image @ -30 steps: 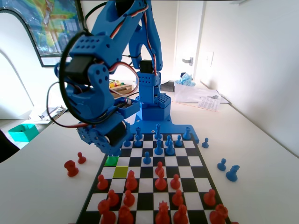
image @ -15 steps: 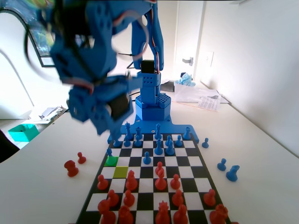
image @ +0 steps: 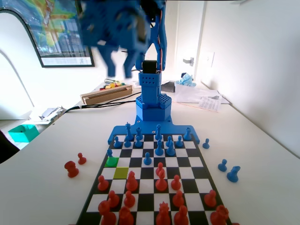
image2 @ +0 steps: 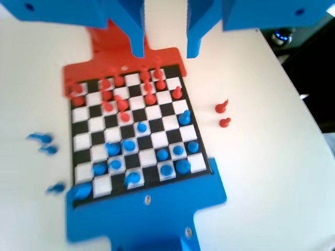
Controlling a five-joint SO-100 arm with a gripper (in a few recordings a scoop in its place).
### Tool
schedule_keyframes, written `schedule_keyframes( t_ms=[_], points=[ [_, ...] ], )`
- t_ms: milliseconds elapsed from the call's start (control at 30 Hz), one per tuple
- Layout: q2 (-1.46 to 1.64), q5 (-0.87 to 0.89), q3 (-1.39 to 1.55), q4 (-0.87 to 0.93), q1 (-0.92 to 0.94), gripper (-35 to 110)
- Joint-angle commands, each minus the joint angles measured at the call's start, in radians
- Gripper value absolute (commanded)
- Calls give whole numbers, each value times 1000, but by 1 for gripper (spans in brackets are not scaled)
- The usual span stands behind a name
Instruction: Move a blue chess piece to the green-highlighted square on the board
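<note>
**Gripper high and empty, pawn on the green square**

The gripper [image: 119,70] is raised far above the board [image: 197,174], near the top of the fixed view, and it looks blurred there. Its two jaws are parted with a clear gap between them, and nothing is held in that gap. In the wrist view the gripper [image2: 165,49] hangs from the top edge; through the gap I see only the white table [image2: 261,104] and the far end of the board [image2: 204,151]. The jaws touch nothing.

The pawn [image: 109,153] stands upright on the green square [image: 112,162], at the left edge of the board in the fixed view. Its long axis is vertical, with the round head up and the wider base down on the square. In the wrist view the pawn [image2: 184,117] is near the right edge of the board, seen from above and a little blurred; the green colour under it I cannot make out there.

The pawn is smooth blue plastic, with a ball head, a narrow neck and a flared foot. The board is flat, with black and white squares and a black rim. Just in front of the green square lies a paler yellow-green square [image: 121,172]. The arm is made of blue plastic parts with holes.
</note>
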Motion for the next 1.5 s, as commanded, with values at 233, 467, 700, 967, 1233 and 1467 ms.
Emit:
schedule_keyframes(
  t_ms=[233, 467, 700, 967, 1233, 1467],
  points=[
    [449, -89, 60, 137, -133, 4],
    [752, -124, 249, 74, -212, 1],
    [927, -138, 410, -6, -255, 1],
    [1063, -156, 532, -87, -276, 1],
    [1112, -173, 543, -100, -273, 1],
    [1117, -160, 546, -101, -261, 4]
  ],
)
